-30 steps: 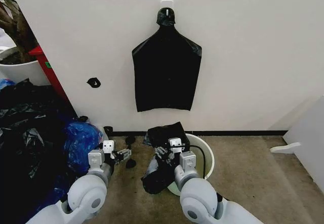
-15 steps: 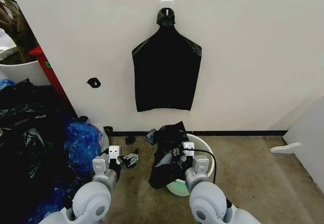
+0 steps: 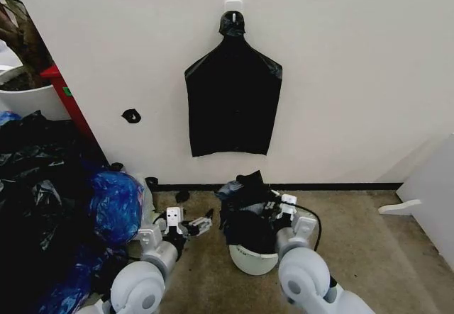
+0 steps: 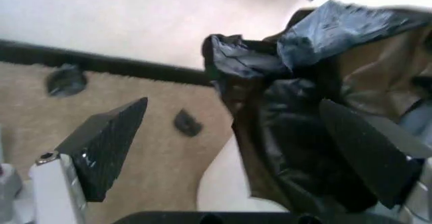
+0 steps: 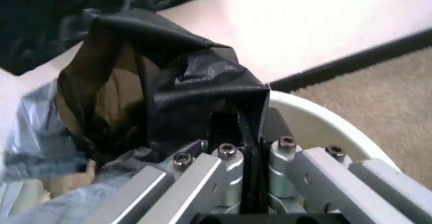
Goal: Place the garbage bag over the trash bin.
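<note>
Your right gripper (image 5: 244, 158) is clamped shut on a fold of the bag (image 3: 250, 211), holding it bunched up over the bin (image 3: 252, 259), which sits on the carpet near the wall's baseboard. The bag covers most of the bin's mouth and only the near and right sides of the rim poke out. Your left gripper (image 3: 199, 225) hangs just left of the bin, fingers (image 4: 108, 145) spread wide, holding nothing.
</note>
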Available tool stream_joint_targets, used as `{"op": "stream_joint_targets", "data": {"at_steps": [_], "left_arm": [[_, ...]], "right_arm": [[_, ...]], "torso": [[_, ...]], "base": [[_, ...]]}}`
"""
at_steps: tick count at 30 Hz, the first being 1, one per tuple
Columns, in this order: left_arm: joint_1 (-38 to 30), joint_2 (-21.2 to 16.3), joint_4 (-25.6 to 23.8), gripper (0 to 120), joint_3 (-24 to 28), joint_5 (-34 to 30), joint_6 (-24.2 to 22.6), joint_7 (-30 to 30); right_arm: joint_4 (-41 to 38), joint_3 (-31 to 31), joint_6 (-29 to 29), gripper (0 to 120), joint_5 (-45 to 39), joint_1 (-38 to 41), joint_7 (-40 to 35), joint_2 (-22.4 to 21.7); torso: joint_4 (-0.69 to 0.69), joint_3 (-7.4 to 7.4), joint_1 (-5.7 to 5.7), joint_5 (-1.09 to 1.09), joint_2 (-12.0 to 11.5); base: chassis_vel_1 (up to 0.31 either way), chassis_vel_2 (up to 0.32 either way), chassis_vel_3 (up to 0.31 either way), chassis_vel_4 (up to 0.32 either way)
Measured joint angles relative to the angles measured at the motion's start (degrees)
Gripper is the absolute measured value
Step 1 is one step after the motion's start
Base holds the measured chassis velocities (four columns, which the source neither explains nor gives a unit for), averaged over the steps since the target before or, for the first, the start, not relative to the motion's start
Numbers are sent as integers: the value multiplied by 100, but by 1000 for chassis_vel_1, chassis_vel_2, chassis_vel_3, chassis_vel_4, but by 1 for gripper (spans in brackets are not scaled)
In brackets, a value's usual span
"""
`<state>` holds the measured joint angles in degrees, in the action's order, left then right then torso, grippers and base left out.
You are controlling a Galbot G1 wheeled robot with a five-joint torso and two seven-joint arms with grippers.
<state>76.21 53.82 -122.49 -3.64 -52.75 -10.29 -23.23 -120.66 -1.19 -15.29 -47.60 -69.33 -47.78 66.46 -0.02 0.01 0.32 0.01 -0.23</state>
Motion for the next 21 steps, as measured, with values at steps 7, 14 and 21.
{"op": "stream_joint_targets", "data": {"at_steps": [7,14,21], "left_arm": [[-92,118,137,100,77,319,260,301],[-735,220,677,100,481,531,250,434],[-1543,248,995,99,927,815,-191,420]], "right_arm": [[-2,-9,30,0,-21,-187,-78,24],[-69,-102,101,0,249,-369,-125,178],[-113,-94,96,0,625,-473,-107,255]], "torso": [[1,0,0,1,0],[-1,0,0,-1,0],[-1,0,0,0,0]], "base": [[0,0,0,0],[0,0,0,0],[0,0,0,0]]}}
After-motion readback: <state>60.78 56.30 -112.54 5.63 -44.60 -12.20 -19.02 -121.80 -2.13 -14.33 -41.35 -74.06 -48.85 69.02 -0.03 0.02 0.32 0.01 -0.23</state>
